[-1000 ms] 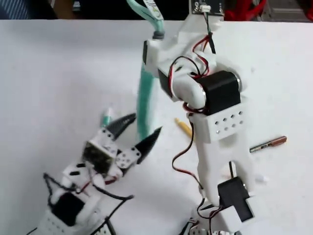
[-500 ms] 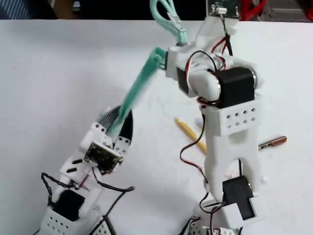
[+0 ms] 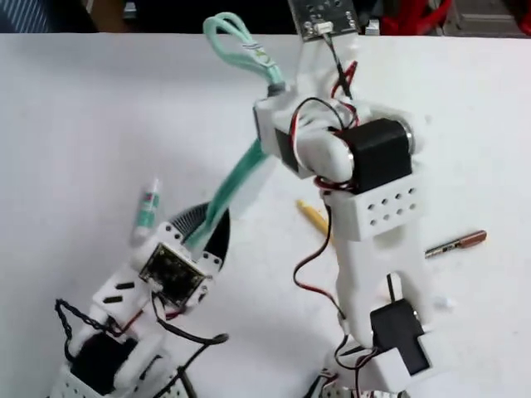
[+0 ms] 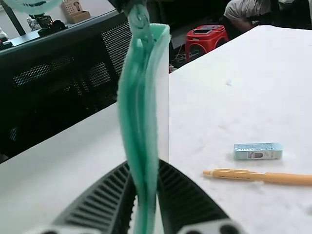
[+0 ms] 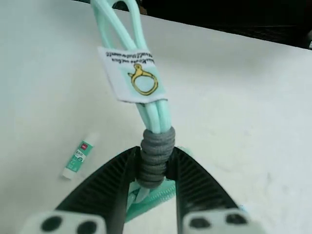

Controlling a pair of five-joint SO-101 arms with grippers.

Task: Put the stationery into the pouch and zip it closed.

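Note:
A mint green pouch (image 3: 235, 184) hangs stretched in the air between my two grippers. My left gripper (image 3: 203, 225) is shut on its lower end, and the left wrist view has the pouch (image 4: 142, 112) edge-on between the black jaws of that gripper (image 4: 145, 168). My right gripper (image 5: 154, 152) is shut on the grey collar (image 5: 154, 157) of the pouch's cord loop (image 3: 235, 37), which carries a white tag (image 5: 130, 73). A green glue tube (image 3: 148, 206) lies on the table left of the pouch. A yellow pencil (image 3: 313, 215) and a brown pen (image 3: 455, 245) lie to the right.
A small blue-green eraser (image 4: 257, 150) lies beside the pencil (image 4: 265, 176). The right arm's white body (image 3: 373, 249) stands over the middle of the white table (image 3: 99, 108). The glue tube (image 5: 78, 158) lies a short way from the pouch. The table's far edge meets a dark background.
The right gripper has swung left with the cord loop, dragging the pouch's top with it. The left arm shifted slightly left and down, still gripping. The glue tube now shows on the table.

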